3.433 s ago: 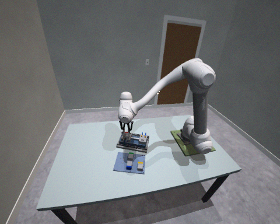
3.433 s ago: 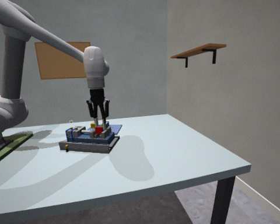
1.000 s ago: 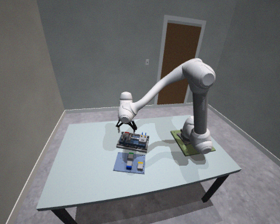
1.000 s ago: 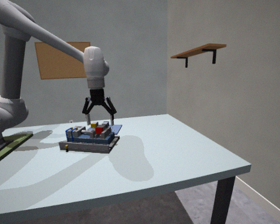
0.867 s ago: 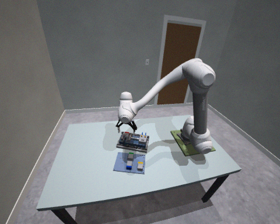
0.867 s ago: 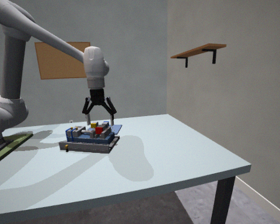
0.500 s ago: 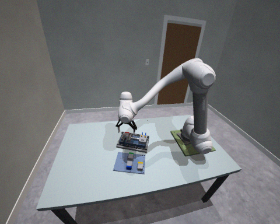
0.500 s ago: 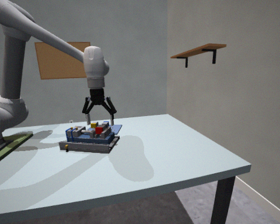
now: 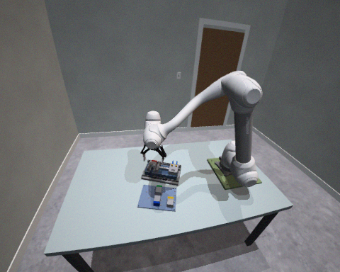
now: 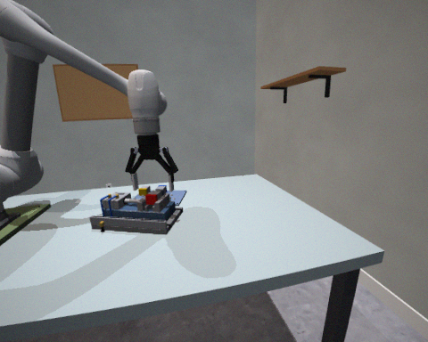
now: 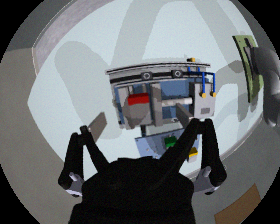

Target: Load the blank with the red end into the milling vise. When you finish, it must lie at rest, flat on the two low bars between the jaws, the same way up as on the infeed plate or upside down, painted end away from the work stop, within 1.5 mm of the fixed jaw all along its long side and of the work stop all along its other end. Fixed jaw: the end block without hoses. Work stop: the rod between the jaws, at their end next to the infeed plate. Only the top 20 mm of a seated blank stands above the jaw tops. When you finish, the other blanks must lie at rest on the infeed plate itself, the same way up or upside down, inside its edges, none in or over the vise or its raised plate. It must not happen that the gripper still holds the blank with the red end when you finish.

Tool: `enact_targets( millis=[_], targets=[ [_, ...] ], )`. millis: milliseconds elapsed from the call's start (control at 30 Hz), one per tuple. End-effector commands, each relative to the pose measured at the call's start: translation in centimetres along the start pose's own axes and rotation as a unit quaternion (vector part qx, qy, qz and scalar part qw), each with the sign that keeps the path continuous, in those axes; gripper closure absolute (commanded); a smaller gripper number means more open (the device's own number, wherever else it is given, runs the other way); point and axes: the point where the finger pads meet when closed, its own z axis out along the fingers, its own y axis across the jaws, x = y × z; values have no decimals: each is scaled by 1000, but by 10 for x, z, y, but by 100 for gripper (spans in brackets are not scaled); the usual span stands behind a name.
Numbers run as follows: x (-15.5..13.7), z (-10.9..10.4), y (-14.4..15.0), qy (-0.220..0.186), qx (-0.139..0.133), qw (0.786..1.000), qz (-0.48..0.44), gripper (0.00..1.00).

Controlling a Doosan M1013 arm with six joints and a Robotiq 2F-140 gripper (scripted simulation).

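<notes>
The red-ended blank [image 9: 154, 161] [image 10: 151, 199] [image 11: 137, 115] lies in the vise between the fixed jaw [image 11: 122, 104] and the moving jaw [image 11: 156, 102]. Its red end points away from the infeed plate [image 9: 146, 199] [image 10: 180, 197] [image 11: 145, 145]. It looks level. Gaps at the fixed jaw and work stop are too small to judge. My gripper [image 9: 154, 159] [image 10: 153, 187] [image 11: 141, 120] is open and empty, above the vise with its fingers apart. The green-ended blank [image 9: 159, 190] [image 11: 170, 142], blue-ended blank [image 9: 156, 200] and yellow-ended blank [image 9: 170, 201] [image 11: 192, 153] lie on the infeed plate.
The hosed end block [image 9: 173, 168] [image 11: 203, 100] stands at the vise's robot side, with blue hoses [image 11: 213, 82] rising above it. The raised plate [image 9: 160, 180] [image 10: 128, 223] carries the vise. The arm's green base plate [image 9: 220, 177] [image 11: 251, 75] lies farther along the table.
</notes>
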Motion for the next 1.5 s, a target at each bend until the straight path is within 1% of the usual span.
enact_targets(
  millis=[0,1467],
  targets=[
    [0,-1,0,0,0,1000,0,0],
    [0,-8,0,0,0,1000,0,0]
  ],
)
